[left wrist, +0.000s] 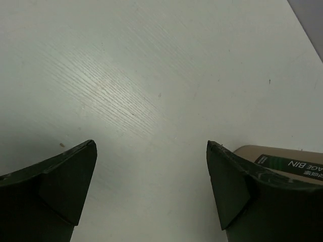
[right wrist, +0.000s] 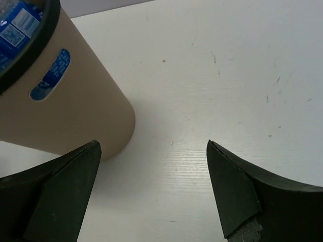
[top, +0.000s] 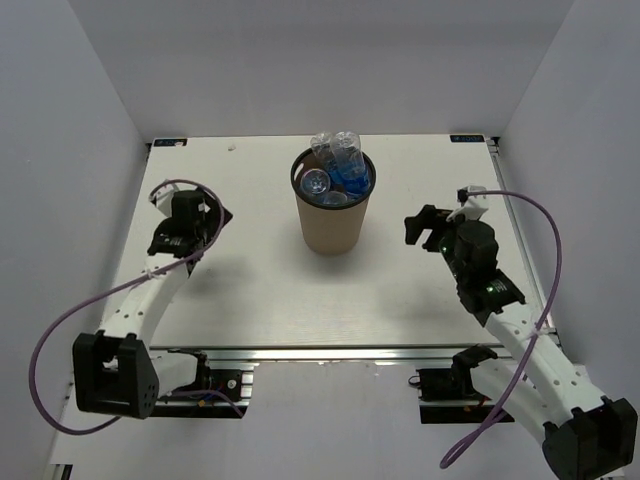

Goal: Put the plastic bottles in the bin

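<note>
a tall tapered brown cardboard-coloured bin with a black rim (top: 331, 215) stands upright on the white wood-grain table (top: 250, 300), near the middle of its far half. the small clear plastic bottles with blue labels (top: 338, 170) are all inside it, packed together and leaning, with their upper ends poking above the rim; how many there are cannot be told from above. none lies on the table. the left gripper (left wrist: 151, 146) hangs over the left side of the table, well apart from the bin, its dark fingers (left wrist: 60, 181) spread wide with only bare tabletop between them; in its wrist view a corner of the bin with a dark green printed sticker (left wrist: 290, 164) peeks out behind the right-hand finger. the right gripper (right wrist: 152, 145) sits over the right side of the table, turned towards the bin, its fingers likewise wide apart and holding nothing. its wrist view shows the bin's lower wall just beside the left-hand finger, and an oval handle slot in the bin's side (right wrist: 50, 75) through which a blue bottle label shows.
</note>
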You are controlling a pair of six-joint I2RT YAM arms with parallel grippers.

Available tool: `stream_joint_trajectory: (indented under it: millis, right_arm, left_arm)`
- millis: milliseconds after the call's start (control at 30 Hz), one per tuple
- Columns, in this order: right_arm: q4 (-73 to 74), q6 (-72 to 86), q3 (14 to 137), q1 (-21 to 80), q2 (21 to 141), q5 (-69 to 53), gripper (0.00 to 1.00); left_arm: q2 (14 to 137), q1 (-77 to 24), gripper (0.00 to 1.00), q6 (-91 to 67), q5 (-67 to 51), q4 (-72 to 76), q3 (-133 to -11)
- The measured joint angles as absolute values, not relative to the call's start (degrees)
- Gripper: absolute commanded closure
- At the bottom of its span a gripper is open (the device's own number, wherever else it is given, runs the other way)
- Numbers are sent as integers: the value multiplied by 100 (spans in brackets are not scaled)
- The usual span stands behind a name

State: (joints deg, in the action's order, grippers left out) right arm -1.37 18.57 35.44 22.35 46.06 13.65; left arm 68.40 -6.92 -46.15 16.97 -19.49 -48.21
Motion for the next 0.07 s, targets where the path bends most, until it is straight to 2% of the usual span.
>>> stream_joint_trajectory:
  millis: [67]
  right_arm:
    - [-148, 1946, 3448, 2235, 4613, 1328, 10]
  left_arm:
    - [6698, -685, 2, -4654, 1752, -2010, -4807]
